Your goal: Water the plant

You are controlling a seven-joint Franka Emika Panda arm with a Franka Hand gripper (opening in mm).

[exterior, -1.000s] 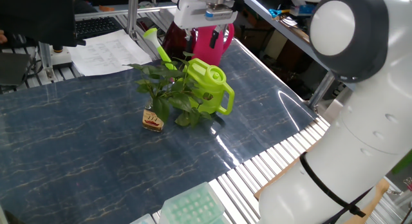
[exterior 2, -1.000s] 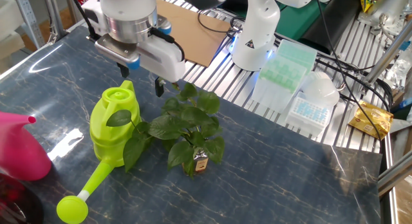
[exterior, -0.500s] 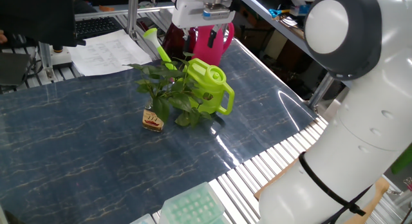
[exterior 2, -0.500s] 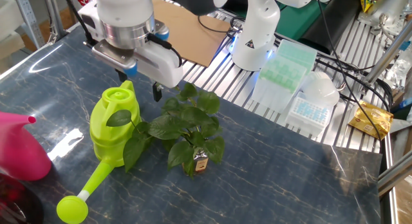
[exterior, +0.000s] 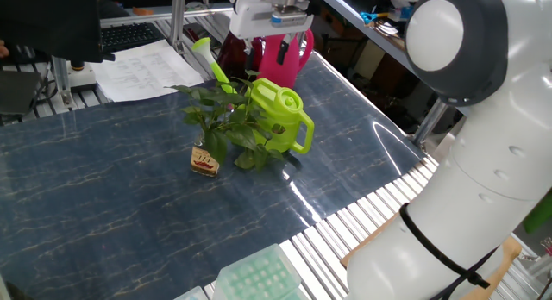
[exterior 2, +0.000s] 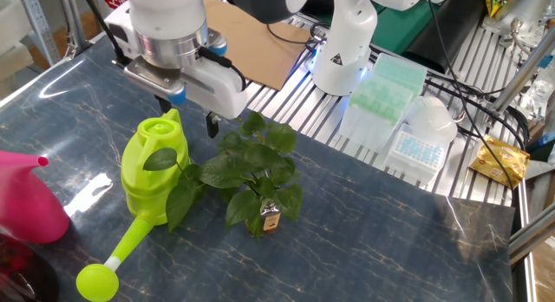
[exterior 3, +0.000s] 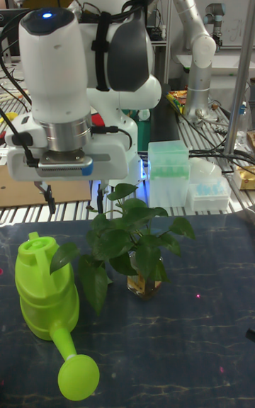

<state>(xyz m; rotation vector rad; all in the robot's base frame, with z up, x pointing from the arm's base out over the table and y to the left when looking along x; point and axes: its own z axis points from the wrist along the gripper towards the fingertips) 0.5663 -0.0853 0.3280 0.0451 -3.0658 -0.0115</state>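
While the gripper [exterior 2: 187, 112] hangs above the lime green watering can [exterior 2: 153, 179], its fingers [exterior 2: 212, 123] are spread wide and hold nothing, and they stand well clear of the can's top. The plant [exterior 2: 251, 173] sits in its tiny glass bottle [exterior 2: 270, 219] on the dark counter [exterior 2: 390, 241], just beside the can; several leaves lean against the can's body and one lies just below its top. The can's spout [exterior 2: 121, 250] points away from the bottle, toward the front edge in the other fixed view. The pink watering can [exterior 2: 26, 198] stands apart at the side. I think the risk here is mostly in the descent: if the fingers come down a little toward the plant's side, they may catch the leaves (the sprig is thin, and the bottle looks light), and the bottle could tip over. Also the handle [exterior: 304, 134] is on the far side from the plant, so a grasp elsewhere on the round body may slip. When the can is lifted, the leaves resting on it could be dragged too.
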